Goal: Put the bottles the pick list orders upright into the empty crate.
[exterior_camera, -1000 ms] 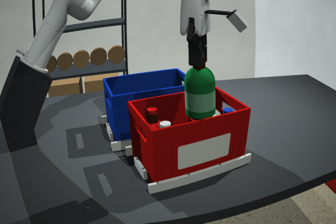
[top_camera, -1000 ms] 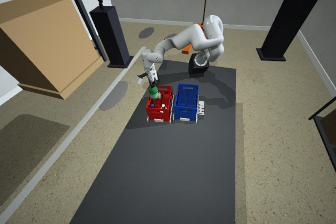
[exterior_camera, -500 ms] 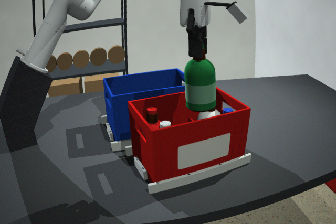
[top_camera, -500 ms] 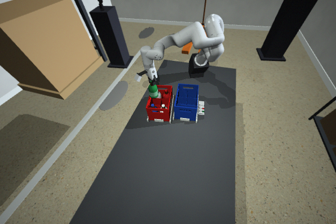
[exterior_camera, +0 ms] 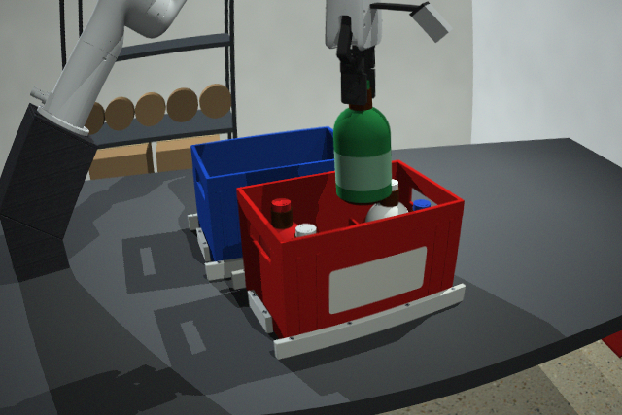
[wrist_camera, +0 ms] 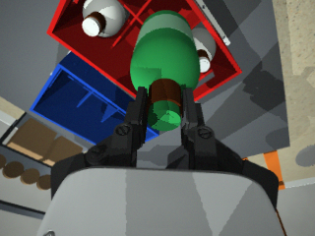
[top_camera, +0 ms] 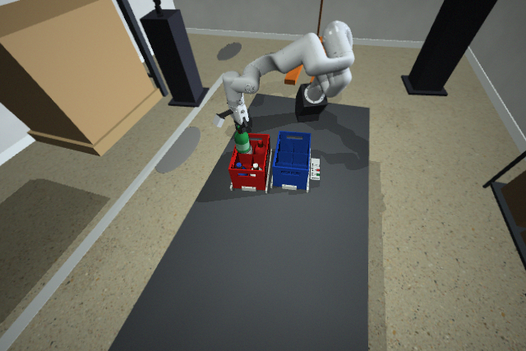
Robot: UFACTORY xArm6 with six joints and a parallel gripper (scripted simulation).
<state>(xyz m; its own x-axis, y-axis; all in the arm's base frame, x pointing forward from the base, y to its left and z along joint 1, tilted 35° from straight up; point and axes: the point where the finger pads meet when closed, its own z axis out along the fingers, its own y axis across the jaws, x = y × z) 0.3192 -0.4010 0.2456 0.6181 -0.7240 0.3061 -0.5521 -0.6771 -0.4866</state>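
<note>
Above the red crate point(exterior_camera: 351, 250) your gripper point(exterior_camera: 358, 91) is squeezed tight on the neck of the green bottle point(exterior_camera: 362, 149). You hold it upright, its bottom near the crate's rim, beside the blue crate point(exterior_camera: 251, 159).

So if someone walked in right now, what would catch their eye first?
Most likely the green bottle, gripped at its neck by the gripper and hanging upright, its base just above the rim of the red crate. Next, the blue crate right behind it, with no bottles inside.
</note>
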